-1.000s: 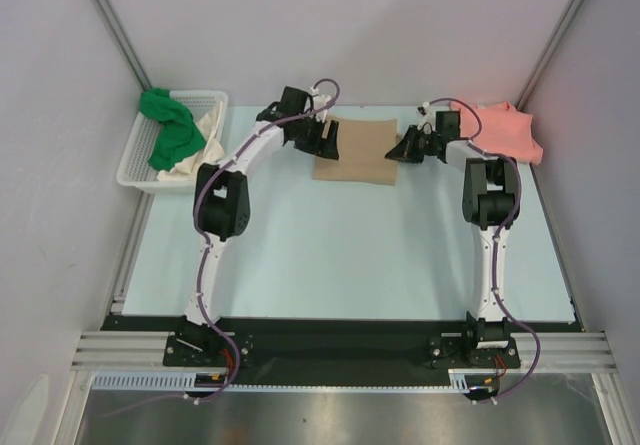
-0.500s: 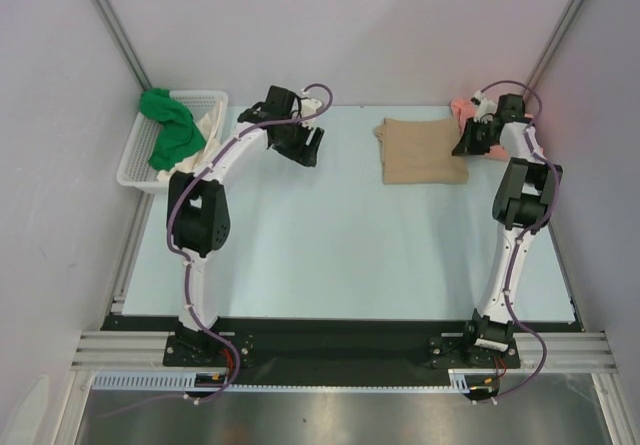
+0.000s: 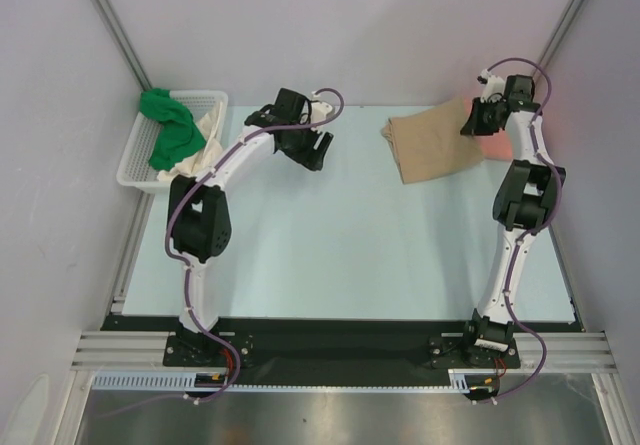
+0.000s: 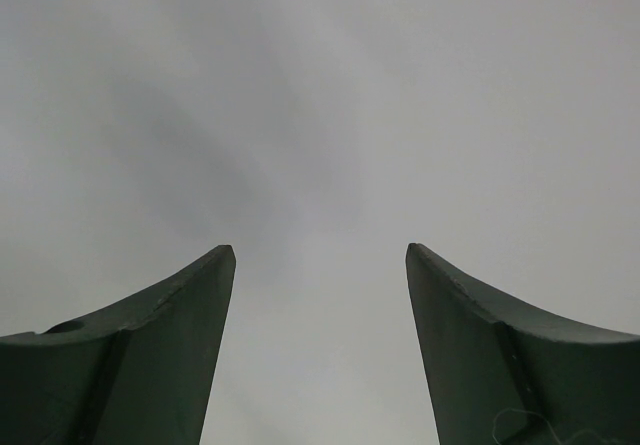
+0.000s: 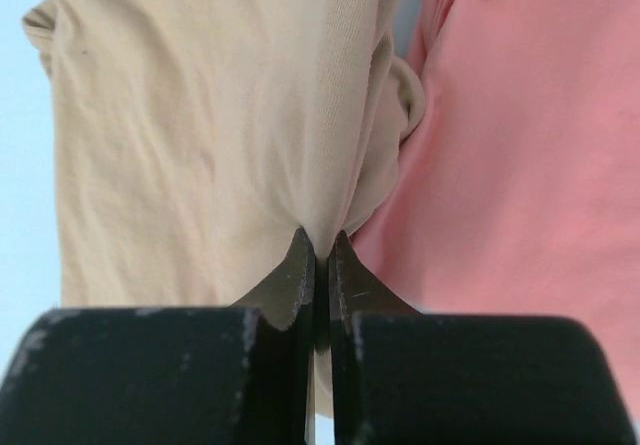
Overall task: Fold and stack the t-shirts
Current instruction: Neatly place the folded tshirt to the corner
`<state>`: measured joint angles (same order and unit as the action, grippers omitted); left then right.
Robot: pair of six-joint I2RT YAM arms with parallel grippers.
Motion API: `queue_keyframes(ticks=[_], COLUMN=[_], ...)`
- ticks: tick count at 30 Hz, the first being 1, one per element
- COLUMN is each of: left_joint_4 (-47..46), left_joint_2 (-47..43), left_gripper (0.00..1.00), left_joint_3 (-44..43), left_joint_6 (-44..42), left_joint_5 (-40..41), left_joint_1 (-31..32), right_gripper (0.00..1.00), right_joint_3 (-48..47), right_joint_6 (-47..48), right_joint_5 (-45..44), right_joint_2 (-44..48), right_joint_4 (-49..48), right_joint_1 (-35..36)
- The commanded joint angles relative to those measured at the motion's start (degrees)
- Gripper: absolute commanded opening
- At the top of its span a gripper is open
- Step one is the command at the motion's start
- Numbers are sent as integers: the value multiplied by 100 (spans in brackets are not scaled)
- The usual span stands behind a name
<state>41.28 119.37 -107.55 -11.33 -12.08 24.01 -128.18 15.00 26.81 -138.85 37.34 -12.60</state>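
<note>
The right hand (image 5: 322, 250) is pinched tight on the edge of the tan t-shirt (image 5: 200, 115), its 2 fingers (image 5: 285, 285) almost meeting with only a thin fold of cloth between them. From above, this hand (image 3: 478, 121) sits at the far right corner of the pale blue surface (image 3: 330, 235). The folded tan t-shirt (image 3: 432, 145) spreads from it toward the middle and lies at a slant. The salmon pink t-shirt (image 5: 520, 165) lies right beside the tan one, and the 2 touch along their edges. In the top view only a small piece of the pink t-shirt (image 3: 492, 148) shows past the arm. The left hand (image 3: 314, 149) is over the far left part of the surface, between the white basket (image 3: 196, 96) and the tan shirt. Its wrist view shows the left hand (image 4: 320, 265) wide open, its 2 fingers (image 4: 150, 365) well apart with nothing between them and only blurred grey beyond. The bright green t-shirt (image 3: 165, 130) hangs over the basket's rim, with the cream t-shirt (image 3: 207, 133) bunched beside it inside.
</note>
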Motion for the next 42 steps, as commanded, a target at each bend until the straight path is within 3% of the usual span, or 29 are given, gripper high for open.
queue_keyframes(ticks=[1,15,42], left_joint_4=[-67,-85,-50], left_joint_2=[-467,-353,-151], left_gripper=[75,76,76], left_joint_3=[-21,-311,-346], left_joint_6=[-202,-255,-203], left_joint_5=[144,294,241], left_joint_1=[121,403,508], right_gripper=[0,0,0], right_joint_3=[-357,-348,-857], right_joint_6=[-217,-683,-481], right_joint_5=[26,149,0], right_joint_2=[639,1263,790], right_joint_4=[-324,-456,-544], right_joint_1=[-155,-445,-937])
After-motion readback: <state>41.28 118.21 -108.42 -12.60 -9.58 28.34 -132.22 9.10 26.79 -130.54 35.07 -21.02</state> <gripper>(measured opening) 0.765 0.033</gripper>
